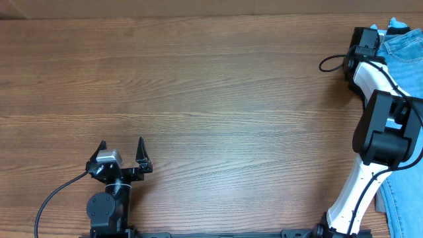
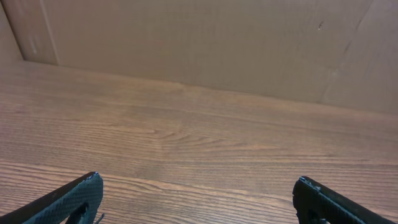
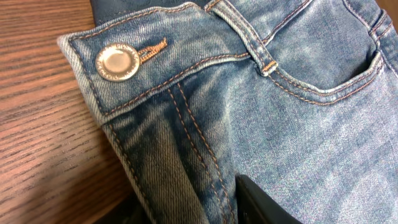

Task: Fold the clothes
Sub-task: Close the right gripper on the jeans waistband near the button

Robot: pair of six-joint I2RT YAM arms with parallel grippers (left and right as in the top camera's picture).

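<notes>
The clothes lie at the table's far right edge. Light-blue denim jeans (image 1: 404,49) are there, with a bit of sky-blue cloth (image 1: 398,25) above them. In the right wrist view the jeans (image 3: 292,124) fill the frame: waistband with metal button (image 3: 117,61), fly seam and a front pocket (image 3: 348,81). My right gripper (image 3: 186,199) has the folded fly edge between its fingers; the right black finger (image 3: 261,205) presses on the denim and the left one is mostly hidden under the cloth. My left gripper (image 1: 121,144) stands wide open over bare wood at the front left, holding nothing (image 2: 198,179).
The wooden table (image 1: 198,99) stretches from the left arm to the jeans. The right arm (image 1: 386,132) reaches along the right edge over more denim (image 1: 400,198). A cardboard wall (image 2: 205,43) stands beyond the table's far side.
</notes>
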